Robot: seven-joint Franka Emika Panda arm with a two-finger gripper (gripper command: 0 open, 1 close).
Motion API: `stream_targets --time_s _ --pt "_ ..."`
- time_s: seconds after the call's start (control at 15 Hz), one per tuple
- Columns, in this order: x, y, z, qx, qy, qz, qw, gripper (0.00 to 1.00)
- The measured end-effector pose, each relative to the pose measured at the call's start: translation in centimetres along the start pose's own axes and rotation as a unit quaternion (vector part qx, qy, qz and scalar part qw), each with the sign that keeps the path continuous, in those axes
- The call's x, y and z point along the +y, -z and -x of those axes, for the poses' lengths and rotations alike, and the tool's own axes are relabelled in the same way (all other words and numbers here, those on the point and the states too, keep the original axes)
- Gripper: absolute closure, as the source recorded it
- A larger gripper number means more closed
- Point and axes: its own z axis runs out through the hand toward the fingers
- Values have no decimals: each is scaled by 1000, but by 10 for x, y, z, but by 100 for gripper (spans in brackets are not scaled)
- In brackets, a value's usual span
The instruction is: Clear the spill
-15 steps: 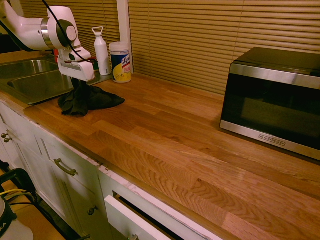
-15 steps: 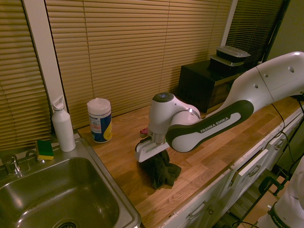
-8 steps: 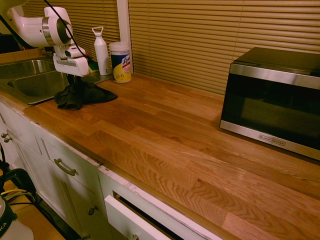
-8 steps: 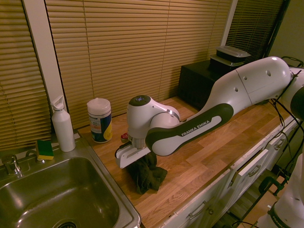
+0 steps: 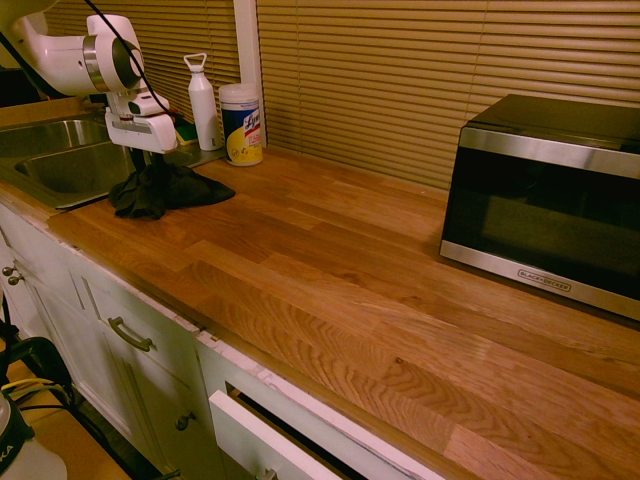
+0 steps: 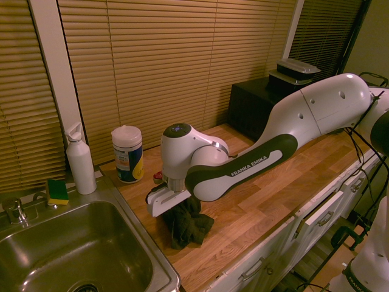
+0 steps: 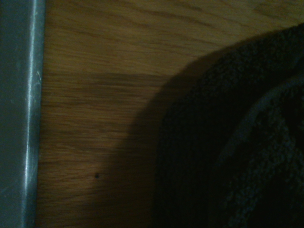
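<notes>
A dark rumpled cloth (image 5: 165,192) lies on the wooden counter (image 5: 330,260) beside the sink (image 5: 60,165). My gripper (image 5: 150,170) stands straight down on the cloth's sink-side part, its tip sunk in the folds. From the other side the cloth (image 6: 185,222) bulges out under the gripper (image 6: 176,210), near the counter's front edge. The spill is not visible in any view. The wrist view shows the cloth (image 7: 237,142), bare wood with one tiny dark speck (image 7: 97,175), and the sink's metal rim (image 7: 19,114).
A white bottle (image 5: 203,100) and a wipes canister (image 5: 241,125) stand at the back by the blinds. A microwave (image 5: 545,200) sits at the far end. A sponge (image 6: 58,190) lies behind the sink basin (image 6: 73,255). A small red item (image 6: 158,177) lies behind the gripper.
The arm slid toward the sink, dragging the cloth along the counter with it. Over the last half second it has barely moved.
</notes>
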Motion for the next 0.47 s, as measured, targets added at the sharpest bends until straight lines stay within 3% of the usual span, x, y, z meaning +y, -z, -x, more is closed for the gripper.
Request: stream_targets --time_s 0.47 --pt "5 50 4 16 -4 -23 1000 0"
